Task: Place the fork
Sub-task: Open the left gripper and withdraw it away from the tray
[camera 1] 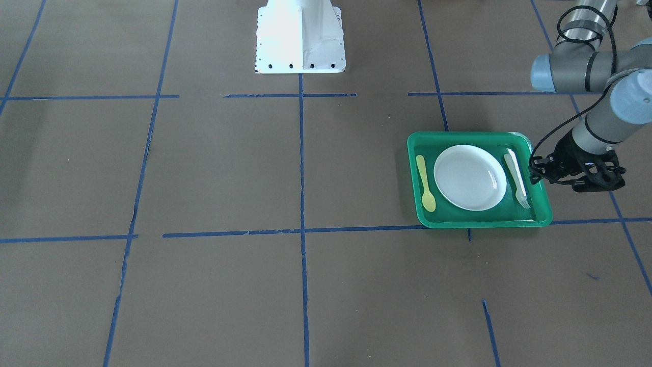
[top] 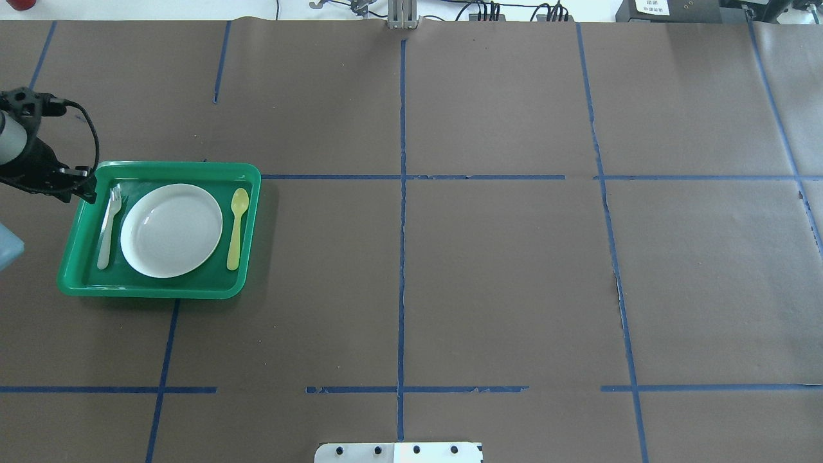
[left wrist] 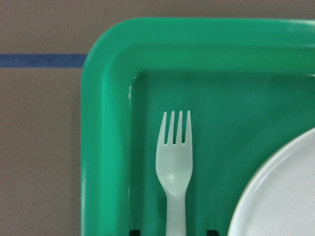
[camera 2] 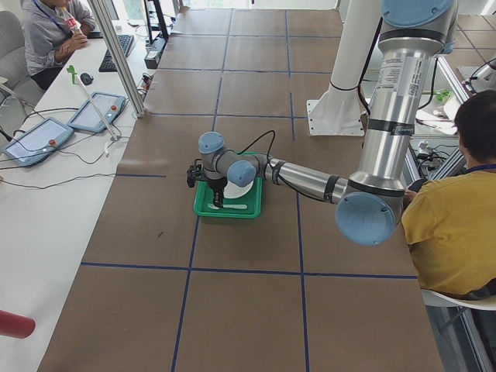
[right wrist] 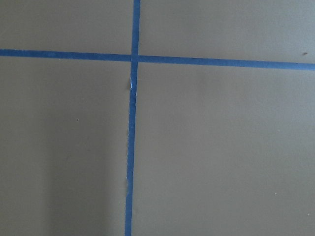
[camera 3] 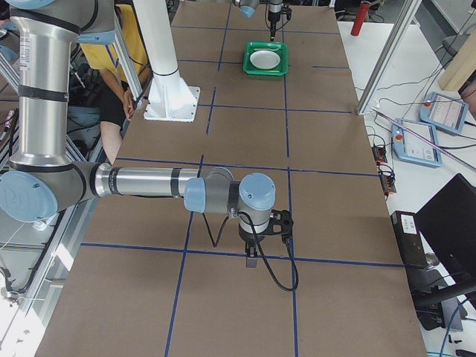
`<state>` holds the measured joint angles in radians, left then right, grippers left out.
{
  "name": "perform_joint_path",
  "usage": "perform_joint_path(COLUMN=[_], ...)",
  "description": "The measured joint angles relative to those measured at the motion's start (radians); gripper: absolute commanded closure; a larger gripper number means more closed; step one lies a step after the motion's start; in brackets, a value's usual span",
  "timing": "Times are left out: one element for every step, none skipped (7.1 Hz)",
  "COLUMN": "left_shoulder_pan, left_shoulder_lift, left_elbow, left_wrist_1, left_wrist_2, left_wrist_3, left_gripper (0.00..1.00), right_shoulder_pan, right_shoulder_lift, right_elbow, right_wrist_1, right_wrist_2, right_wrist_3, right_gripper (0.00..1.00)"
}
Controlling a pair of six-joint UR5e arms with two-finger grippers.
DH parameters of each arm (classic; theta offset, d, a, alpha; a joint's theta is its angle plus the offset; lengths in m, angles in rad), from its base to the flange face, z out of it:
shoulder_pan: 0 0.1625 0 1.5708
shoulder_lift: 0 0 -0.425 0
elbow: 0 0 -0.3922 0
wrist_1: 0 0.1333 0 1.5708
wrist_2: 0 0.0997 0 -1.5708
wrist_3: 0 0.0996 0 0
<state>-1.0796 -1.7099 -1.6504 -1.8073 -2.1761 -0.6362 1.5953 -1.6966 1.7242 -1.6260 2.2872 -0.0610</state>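
The pale whitish fork (camera 1: 517,178) lies flat in the green tray (camera 1: 479,136), between the tray's wall and the white plate (camera 1: 469,177). In the overhead view the fork (top: 108,228) is left of the plate (top: 171,230). My left gripper (camera 1: 534,172) hovers at the tray's edge beside the fork, open and empty. In the left wrist view the fork (left wrist: 174,162) points tines up, and two dark fingertips (left wrist: 133,232) just show on either side of its handle. My right gripper (camera 3: 251,260) shows only in the exterior right view, far from the tray; I cannot tell whether it is open.
A yellow spoon (camera 1: 424,182) lies in the tray on the plate's other side. The robot's white base (camera 1: 300,41) stands at the table's middle edge. Blue tape lines cross the brown table. Operators sit beside the table in the side views.
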Motion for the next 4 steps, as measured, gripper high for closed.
perform_joint_path(left_shoulder_pan=[-0.069, -0.132, -0.189, -0.249], left_shoulder_lift=[0.002, 0.007, 0.017, 0.033], left_elbow=[-0.011, -0.013, -0.011, -0.008], left_wrist_1=[0.036, 0.059, 0.069, 0.086], left_wrist_2=[-0.001, -0.003, -0.007, -0.013], left_wrist_3=[0.097, 0.193, 0.279, 0.373], left_gripper=[0.13, 0.13, 0.12, 0.12], right_shoulder_pan=[0.0, 0.0, 0.0, 0.0], right_shoulder_lift=[0.0, 0.0, 0.0, 0.0], right_elbow=[0.0, 0.0, 0.0, 0.0], right_wrist_1=[0.0, 0.0, 0.0, 0.0], right_wrist_2=[0.0, 0.0, 0.0, 0.0], right_wrist_3=[0.0, 0.0, 0.0, 0.0], right_gripper=[0.0, 0.0, 0.0, 0.0])
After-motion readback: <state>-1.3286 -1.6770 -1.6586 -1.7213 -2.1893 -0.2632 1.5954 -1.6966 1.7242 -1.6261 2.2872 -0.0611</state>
